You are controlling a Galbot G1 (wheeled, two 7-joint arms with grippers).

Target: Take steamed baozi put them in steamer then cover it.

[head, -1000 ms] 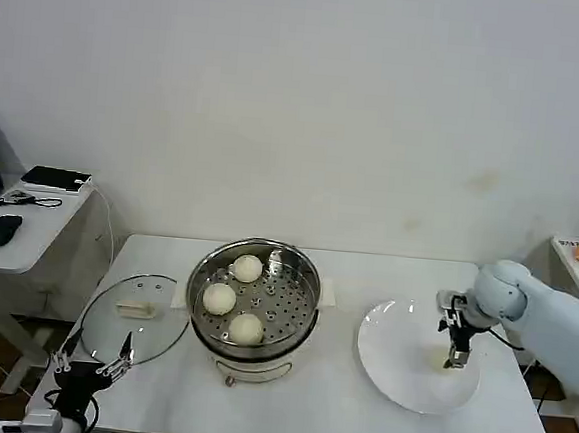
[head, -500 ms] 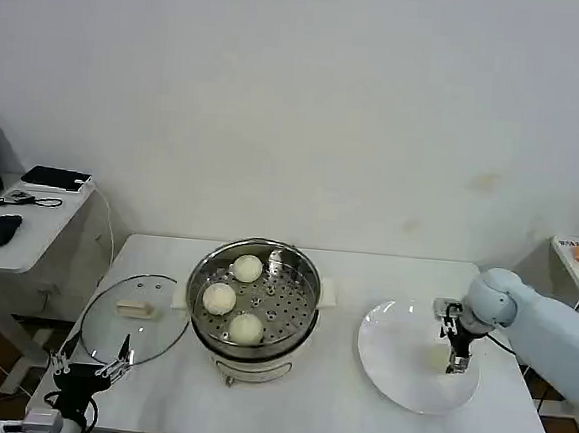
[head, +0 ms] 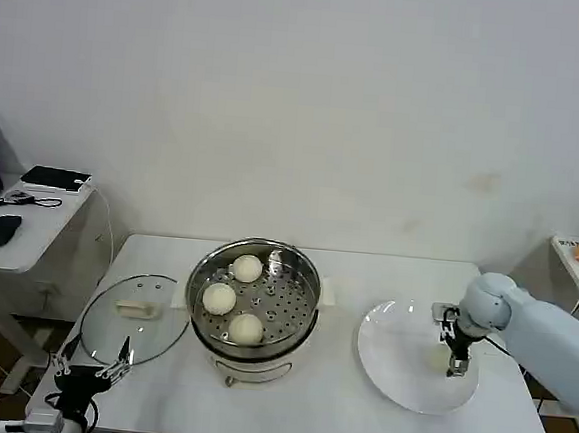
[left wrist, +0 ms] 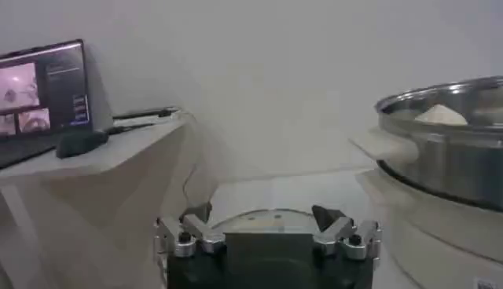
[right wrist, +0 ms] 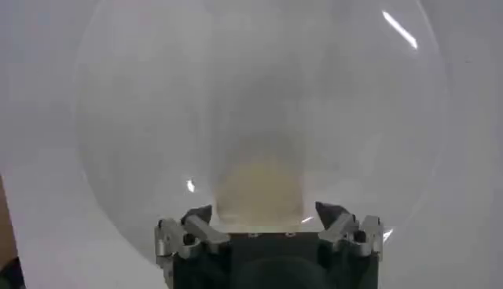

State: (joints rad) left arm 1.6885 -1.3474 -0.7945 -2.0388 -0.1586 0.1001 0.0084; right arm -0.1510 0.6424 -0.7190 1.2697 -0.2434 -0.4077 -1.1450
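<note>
White tabletop [head: 335, 401], shiny perforated steamer [head: 254, 299], smooth round baozi [right wrist: 259, 192]

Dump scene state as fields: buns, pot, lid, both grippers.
buns in pot: three, on the perforated tray
bun on plate: one, between the right gripper's open jaws
pot: uncovered, centre of table
lid: flat on table, on the pot's left side
plate: on the pot's right side
right gripper: low over the plate, at the last bun
left gripper: open, at the table's front-left edge near the lid, holding nothing
</note>
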